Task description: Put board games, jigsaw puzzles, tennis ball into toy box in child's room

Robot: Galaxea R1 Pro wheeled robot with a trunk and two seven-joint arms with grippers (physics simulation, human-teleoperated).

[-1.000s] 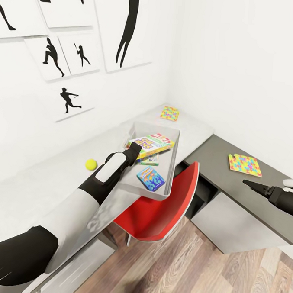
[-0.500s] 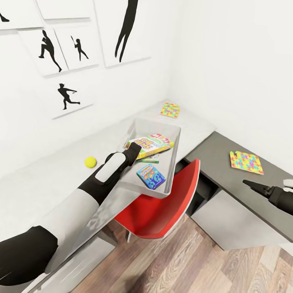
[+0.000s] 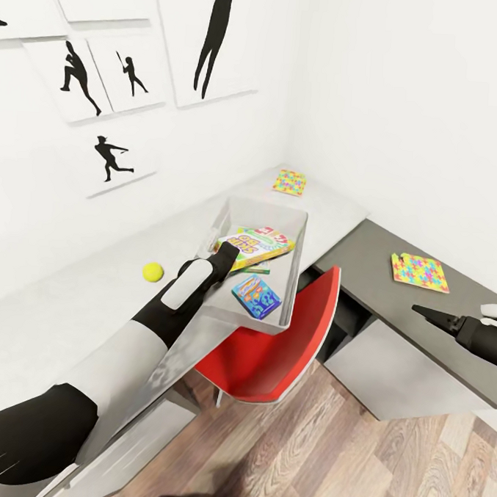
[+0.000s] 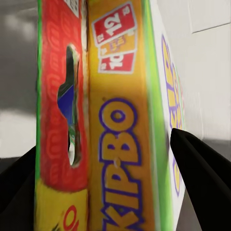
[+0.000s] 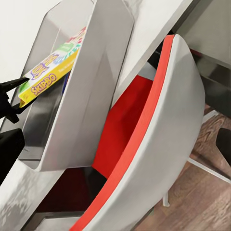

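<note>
My left gripper [image 3: 232, 253] is shut on the near end of the yellow-and-red Skip-Bo board game [image 3: 262, 245], which is held over the grey toy box [image 3: 297, 273]. In the left wrist view its black fingers [image 4: 202, 183] flank the Skip-Bo box [image 4: 120, 144]. A blue board game [image 3: 257, 294] lies flat inside the toy box. The tennis ball [image 3: 153, 271] rests on the table [image 3: 68, 311] left of the box. One jigsaw puzzle [image 3: 290, 182] lies at the table's far corner, another [image 3: 419, 272] on the dark grey top. My right gripper [image 3: 421, 312] hangs open on the near side of that puzzle, holding nothing.
The toy box [image 5: 96, 72] overhangs the table's front edge above a red chair [image 3: 271, 353]. A lower dark grey cabinet [image 3: 373, 249] adjoins the table at right. White walls with silhouette pictures close off the back. Wood-plank floor lies below.
The view of the room has shifted slightly, so the camera moved. Both arms keep their places in the picture, and the Skip-Bo box stays in my left gripper.
</note>
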